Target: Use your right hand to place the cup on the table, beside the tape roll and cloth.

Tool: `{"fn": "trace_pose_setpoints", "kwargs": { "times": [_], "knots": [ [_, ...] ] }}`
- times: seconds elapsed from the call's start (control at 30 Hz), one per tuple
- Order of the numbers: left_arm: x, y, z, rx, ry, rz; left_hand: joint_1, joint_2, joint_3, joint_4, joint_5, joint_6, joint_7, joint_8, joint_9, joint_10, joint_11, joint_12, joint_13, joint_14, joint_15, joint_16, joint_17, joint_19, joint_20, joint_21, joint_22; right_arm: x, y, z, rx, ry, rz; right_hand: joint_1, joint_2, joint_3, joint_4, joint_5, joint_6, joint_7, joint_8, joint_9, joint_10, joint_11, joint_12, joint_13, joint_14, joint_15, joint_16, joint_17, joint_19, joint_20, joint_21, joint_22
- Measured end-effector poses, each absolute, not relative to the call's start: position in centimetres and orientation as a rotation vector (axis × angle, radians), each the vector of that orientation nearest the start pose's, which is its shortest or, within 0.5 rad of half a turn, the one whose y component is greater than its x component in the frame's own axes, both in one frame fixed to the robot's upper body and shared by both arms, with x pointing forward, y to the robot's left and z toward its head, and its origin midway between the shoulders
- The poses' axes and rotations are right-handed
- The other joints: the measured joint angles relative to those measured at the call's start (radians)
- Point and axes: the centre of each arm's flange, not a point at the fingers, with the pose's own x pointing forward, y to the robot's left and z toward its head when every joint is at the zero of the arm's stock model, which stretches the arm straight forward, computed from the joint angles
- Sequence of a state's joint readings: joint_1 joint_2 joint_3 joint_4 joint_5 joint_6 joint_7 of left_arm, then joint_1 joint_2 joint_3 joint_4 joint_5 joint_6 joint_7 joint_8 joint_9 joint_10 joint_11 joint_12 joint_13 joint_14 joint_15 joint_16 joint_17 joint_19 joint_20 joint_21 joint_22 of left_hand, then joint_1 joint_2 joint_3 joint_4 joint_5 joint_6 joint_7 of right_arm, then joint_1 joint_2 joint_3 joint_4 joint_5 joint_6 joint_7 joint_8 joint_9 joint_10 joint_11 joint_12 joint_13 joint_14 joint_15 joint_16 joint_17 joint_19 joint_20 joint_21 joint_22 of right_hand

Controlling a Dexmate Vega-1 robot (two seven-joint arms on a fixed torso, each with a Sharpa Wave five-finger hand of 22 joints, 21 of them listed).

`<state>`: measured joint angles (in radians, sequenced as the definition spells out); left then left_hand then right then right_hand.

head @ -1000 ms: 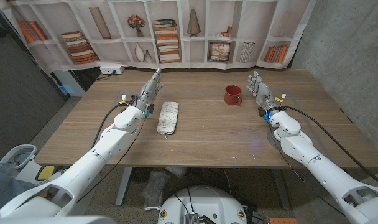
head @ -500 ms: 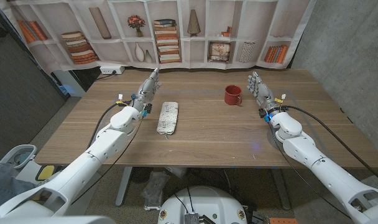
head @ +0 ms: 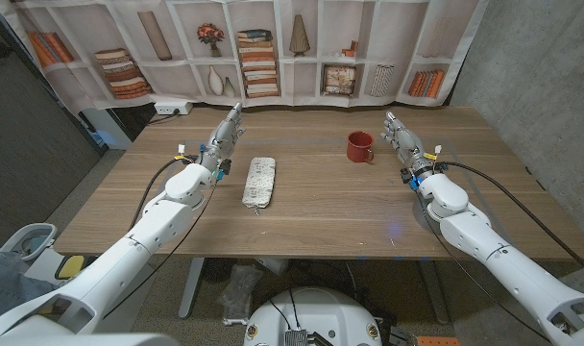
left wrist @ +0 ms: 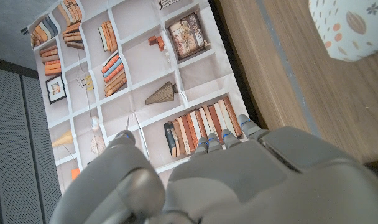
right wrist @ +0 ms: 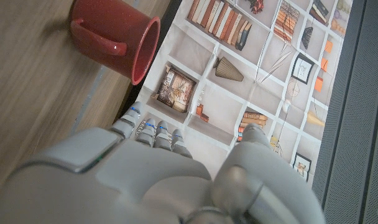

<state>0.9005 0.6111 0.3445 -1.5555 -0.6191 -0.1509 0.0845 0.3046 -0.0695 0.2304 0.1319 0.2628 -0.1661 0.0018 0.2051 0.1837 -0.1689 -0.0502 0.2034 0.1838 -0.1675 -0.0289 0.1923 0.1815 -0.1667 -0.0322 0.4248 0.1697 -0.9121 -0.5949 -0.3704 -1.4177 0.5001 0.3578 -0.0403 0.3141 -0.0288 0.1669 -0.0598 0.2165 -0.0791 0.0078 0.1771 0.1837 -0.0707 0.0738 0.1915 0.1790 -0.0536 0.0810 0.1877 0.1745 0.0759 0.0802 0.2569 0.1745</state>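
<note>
Right robot hand [head: 402, 137] now turned edge-on, fingers apart, empty, just beside red mug [head: 359, 147]. Mug upright on desk [head: 321, 207], well apart from folded cloth [head: 259, 181]; grasp pending. Left robot hand [head: 225, 135] likewise spread, empty.

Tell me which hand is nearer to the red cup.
Right. The right hand stands open just beside the red cup, apart from it. The left hand is across the table, past the folded cloth.

Left hand [head: 224, 135] still in about the same place over the table; right hand [head: 403, 140] turned more edge-on.
</note>
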Motion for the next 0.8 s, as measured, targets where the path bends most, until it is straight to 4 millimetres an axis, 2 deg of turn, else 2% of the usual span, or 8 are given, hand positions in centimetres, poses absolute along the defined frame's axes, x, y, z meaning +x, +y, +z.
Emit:
{"fn": "trace_pose_setpoints", "kwargs": {
  "times": [0.13, 0.27, 0.43, 0.63, 0.8],
  "knots": [
    [61.75, 28.39, 0.63, 0.038, -0.604, -0.189, 0.005, 0.005, 0.000, 0.000, 0.000, 0.000, 0.000, 0.000, 0.000, 0.000, 0.000, 0.000, 0.000, 0.000, 0.000, 0.000, 0.000, 0.000, 0.000, 0.000, 0.000, 61.81, -29.30, -2.11, -0.173, -0.701, 0.173, 0.041, -0.015, 0.003, -0.028, 0.001, -0.045, 0.001, 0.000, 0.000, -0.037, 0.001, -0.008, 0.000, -0.008, 0.016, -0.002, 0.000, 0.007, 0.022, -0.009, -0.001],
    [61.72, 28.55, 0.50, 0.037, -0.603, -0.188, 0.005, 0.005, -0.003, -0.003, 0.000, 0.000, 0.000, 0.000, 0.000, 0.000, 0.000, 0.000, 0.000, 0.000, 0.000, 0.000, 0.000, 0.000, 0.000, 0.000, 0.000, 61.60, -29.30, -1.99, -0.202, -0.710, 0.160, 0.070, -0.033, 0.000, -0.049, 0.016, -0.081, 0.002, 0.000, 0.000, -0.062, 0.005, -0.010, 0.000, -0.023, 0.031, -0.008, 0.000, 0.007, 0.029, -0.021, -0.002],
    [61.58, 28.63, 0.45, 0.036, -0.604, -0.189, 0.005, 0.005, -0.003, -0.003, 0.000, 0.000, 0.000, 0.000, 0.000, 0.000, 0.000, 0.004, 0.000, 0.000, 0.000, 0.000, 0.000, 0.000, 0.000, 0.000, 0.000, 61.44, -29.30, -1.87, -0.233, -0.719, 0.142, 0.089, -0.051, -0.004, -0.062, 0.027, -0.089, 0.000, 0.000, 0.000, -0.082, 0.003, -0.010, 0.000, -0.029, 0.037, -0.012, 0.000, 0.000, 0.036, -0.029, -0.002],
    [61.35, 28.62, 0.45, 0.036, -0.607, -0.188, 0.005, 0.005, -0.005, -0.005, 0.000, 0.000, 0.000, 0.000, 0.000, 0.000, 0.000, 0.004, 0.000, 0.000, 0.000, 0.000, 0.000, 0.000, 0.000, -0.008, 0.000, 61.32, -29.36, -1.88, -0.262, -0.730, 0.114, 0.134, -0.083, -0.014, -0.088, 0.048, -0.093, 0.025, 0.000, 0.000, -0.096, 0.006, -0.010, 0.000, -0.051, 0.040, -0.012, 0.000, -0.004, 0.040, -0.045, -0.002],
    [61.21, 28.56, 0.43, 0.035, -0.608, -0.187, 0.005, 0.005, -0.005, -0.005, 0.000, 0.000, 0.000, 0.000, 0.000, 0.000, 0.000, 0.004, 0.000, 0.000, 0.000, 0.000, 0.000, 0.000, 0.000, -0.008, 0.000, 61.19, -29.41, -1.88, -0.281, -0.739, 0.089, 0.159, -0.109, -0.025, -0.099, 0.060, -0.094, 0.041, 0.000, 0.005, -0.096, 0.006, -0.010, 0.000, -0.077, 0.052, -0.012, 0.000, -0.011, 0.047, -0.058, 0.000]
  ]
}}
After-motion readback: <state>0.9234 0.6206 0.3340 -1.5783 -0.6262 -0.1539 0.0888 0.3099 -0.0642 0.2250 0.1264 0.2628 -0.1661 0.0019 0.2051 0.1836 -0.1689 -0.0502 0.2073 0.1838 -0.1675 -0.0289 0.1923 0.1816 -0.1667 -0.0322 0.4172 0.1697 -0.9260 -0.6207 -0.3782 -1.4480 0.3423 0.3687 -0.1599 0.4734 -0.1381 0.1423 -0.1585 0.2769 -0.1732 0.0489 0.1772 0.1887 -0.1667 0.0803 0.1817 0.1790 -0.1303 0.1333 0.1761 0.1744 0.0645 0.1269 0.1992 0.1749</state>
